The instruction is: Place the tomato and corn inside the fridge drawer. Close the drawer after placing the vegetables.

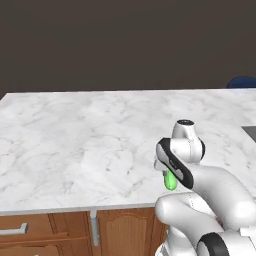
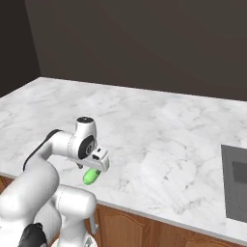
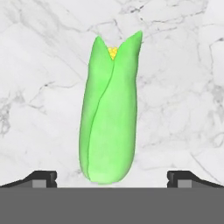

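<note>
The corn [image 3: 109,113], a green-husked ear with a bit of yellow showing at its tip, lies on the white marble counter [image 3: 39,65] near the front edge. It is also in the left base view as corn [image 1: 170,181] peeking from under the arm, and in the right base view as corn [image 2: 90,177]. My gripper [image 3: 112,178] hangs right above it, open, with one fingertip [image 3: 41,178] wide on each side and not touching the husk. The gripper [image 2: 92,168] points down at the ear. The tomato and the fridge drawer are out of view.
Wooden cabinet fronts [image 1: 120,230] with a metal handle [image 1: 93,227] run below the counter's front edge. A dark grey inset panel [image 2: 235,185] sits in the counter at the right. A blue object [image 1: 242,82] shows at the far right behind the counter.
</note>
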Robot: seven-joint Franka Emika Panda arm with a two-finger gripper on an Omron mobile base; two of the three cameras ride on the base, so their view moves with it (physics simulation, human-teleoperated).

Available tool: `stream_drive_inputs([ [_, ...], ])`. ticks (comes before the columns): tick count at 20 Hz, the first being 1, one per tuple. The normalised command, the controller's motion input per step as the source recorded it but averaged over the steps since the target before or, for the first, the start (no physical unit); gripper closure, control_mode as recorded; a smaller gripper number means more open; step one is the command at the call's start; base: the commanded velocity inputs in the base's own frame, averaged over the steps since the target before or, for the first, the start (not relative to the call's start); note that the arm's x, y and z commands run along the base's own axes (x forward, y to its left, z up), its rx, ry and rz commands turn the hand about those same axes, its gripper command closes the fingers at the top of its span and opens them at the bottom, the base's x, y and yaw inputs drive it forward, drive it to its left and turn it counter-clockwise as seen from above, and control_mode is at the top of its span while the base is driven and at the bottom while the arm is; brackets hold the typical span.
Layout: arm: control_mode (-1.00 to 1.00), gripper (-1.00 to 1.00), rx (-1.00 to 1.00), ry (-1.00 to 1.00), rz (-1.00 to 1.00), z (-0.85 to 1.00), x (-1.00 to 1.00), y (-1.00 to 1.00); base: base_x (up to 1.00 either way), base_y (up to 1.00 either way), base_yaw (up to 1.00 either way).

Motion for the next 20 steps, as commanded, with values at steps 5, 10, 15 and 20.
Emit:
stream_drive_inputs([
  [5, -1.0, -1.0, 0.0, 0.01, -0.03, -0.13, 0.33, 0.0, 0.0, 0.0, 0.0],
  [10, -1.0, -1.0, 0.0, 0.04, -0.04, -0.29, 0.03, -0.1, 0.0, 0.0, 0.0],
  [15, -1.0, -1.0, 0.0, 0.02, -0.04, -0.2, 0.0, -0.11, 0.0, 0.0, 0.0],
  [20, -1.0, -1.0, 0.0, 0.0, -0.06, -0.15, 0.0, 0.14, 0.0, 0.0, 0.0],
])
